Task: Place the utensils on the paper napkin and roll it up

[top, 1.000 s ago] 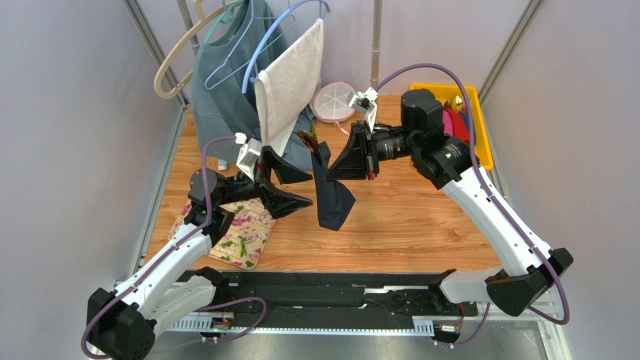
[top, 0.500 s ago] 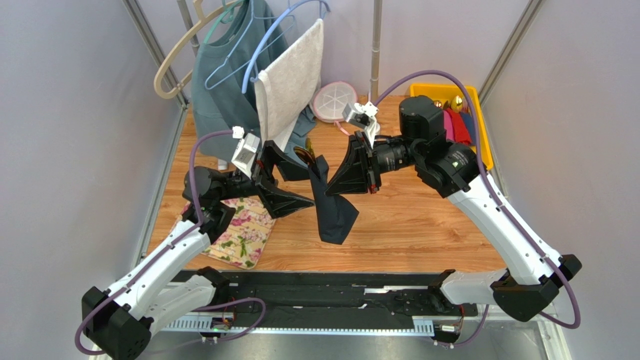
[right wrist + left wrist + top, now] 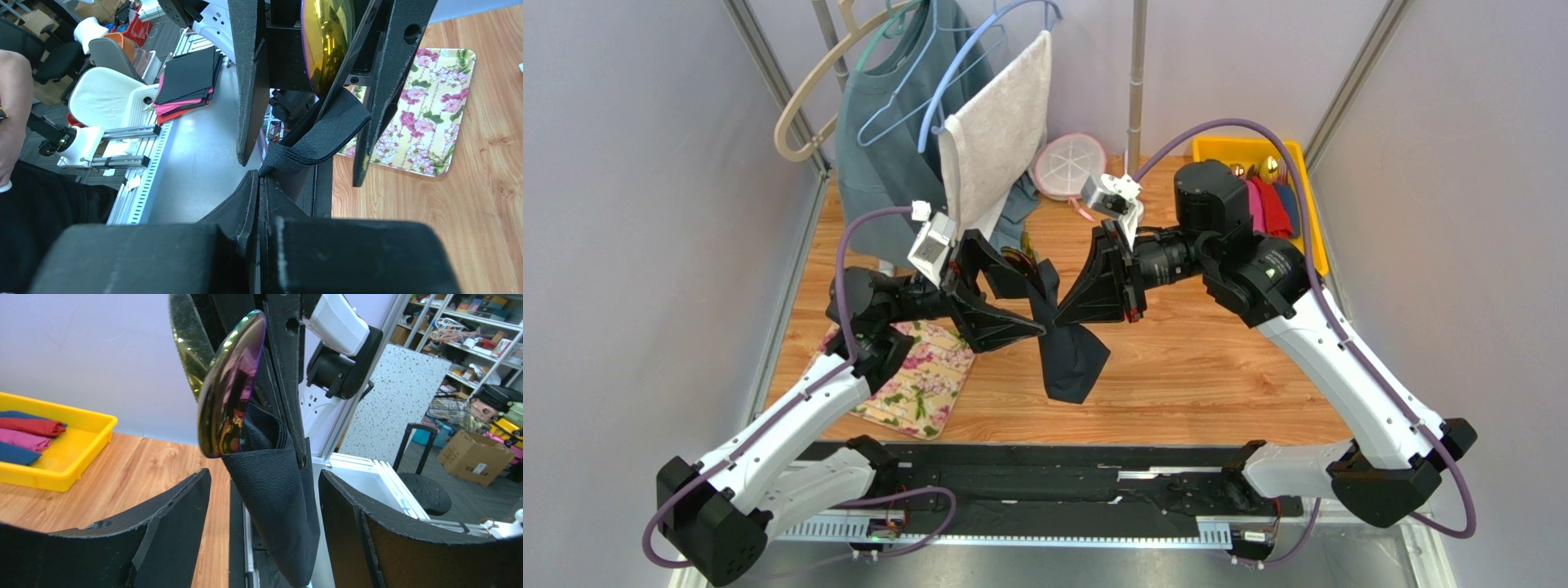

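The black paper napkin (image 3: 1066,349) hangs in the air as a folded bundle between my two grippers, with the utensils inside it. The spoon's iridescent purple bowl (image 3: 230,392) sticks out of the top of the napkin (image 3: 279,496) in the left wrist view. It looks gold in the right wrist view (image 3: 325,37). My right gripper (image 3: 1059,309) is shut on the napkin's edge (image 3: 307,147), with its pinch (image 3: 260,177) at the fold. My left gripper (image 3: 1032,304) is open, its fingers (image 3: 166,533) on either side of the bundle without touching it.
The floral mat (image 3: 916,382) lies on the wooden table at the left, below my left arm. A yellow tray (image 3: 1311,221) with rolled coloured napkins stands at the back right. Clothes and a towel on hangers (image 3: 983,135) hang at the back, beside a pink round lid (image 3: 1069,165).
My left gripper has moved forward and up, so its open fingers now straddle the napkin bundle. My right gripper has shifted slightly toward the front edge of the table with the napkin.
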Controlling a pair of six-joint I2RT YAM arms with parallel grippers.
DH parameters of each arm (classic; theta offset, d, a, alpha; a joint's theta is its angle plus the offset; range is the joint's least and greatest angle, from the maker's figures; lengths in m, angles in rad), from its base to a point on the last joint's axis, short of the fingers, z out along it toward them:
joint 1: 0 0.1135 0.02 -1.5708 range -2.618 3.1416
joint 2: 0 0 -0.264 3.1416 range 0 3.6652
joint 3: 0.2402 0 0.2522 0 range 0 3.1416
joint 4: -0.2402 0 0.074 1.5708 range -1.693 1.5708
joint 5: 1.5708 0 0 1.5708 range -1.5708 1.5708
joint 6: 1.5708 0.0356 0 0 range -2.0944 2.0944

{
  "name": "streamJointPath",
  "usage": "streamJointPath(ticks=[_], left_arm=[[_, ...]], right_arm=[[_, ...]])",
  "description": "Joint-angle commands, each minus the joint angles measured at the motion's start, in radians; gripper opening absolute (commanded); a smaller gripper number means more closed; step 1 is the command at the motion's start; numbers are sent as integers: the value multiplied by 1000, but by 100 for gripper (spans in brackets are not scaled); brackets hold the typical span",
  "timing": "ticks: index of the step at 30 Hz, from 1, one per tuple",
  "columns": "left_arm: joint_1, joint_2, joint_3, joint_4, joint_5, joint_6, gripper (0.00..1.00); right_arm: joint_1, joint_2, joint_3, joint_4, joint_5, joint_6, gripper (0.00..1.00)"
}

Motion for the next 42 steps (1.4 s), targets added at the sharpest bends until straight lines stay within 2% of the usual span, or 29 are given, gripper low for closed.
streamJointPath(ticks=[1, 12, 18, 27, 28, 30, 33, 34, 35, 41, 42], left_arm=[[-20, -7, 49, 47, 9, -10, 73], [-45, 11, 29, 36, -20, 15, 79], [-74, 13, 30, 33, -22, 1, 73], [-75, 10, 26, 36, -27, -21, 50], [-75, 11, 23, 42, -22, -19, 41], [-75, 14, 21, 52, -10, -27, 33], [-74, 16, 18, 55, -4, -33, 16], [-75, 11, 17, 52, -4, -31, 5], [-75, 11, 15, 47, -5, -28, 1], [-74, 5, 21, 9, -16, -21, 0], [-72, 2, 23, -11, -25, -16, 0]], right_arm=[[5, -33, 47, 22, 0, -25, 0], [13, -34, 61, 41, -10, -1, 0], [18, -33, 59, 47, -7, -2, 0], [19, -36, 55, 29, 27, -24, 0], [19, -37, 53, 27, 44, -24, 0], [19, -42, 48, 29, 59, -30, 0], [19, -49, 39, 30, 94, -38, 0], [18, -54, 36, 35, 117, -38, 0], [19, -57, 32, 35, 125, -39, 0], [19, -69, 18, 45, 168, -35, 0], [18, -71, 18, 42, 179, -33, 11]])
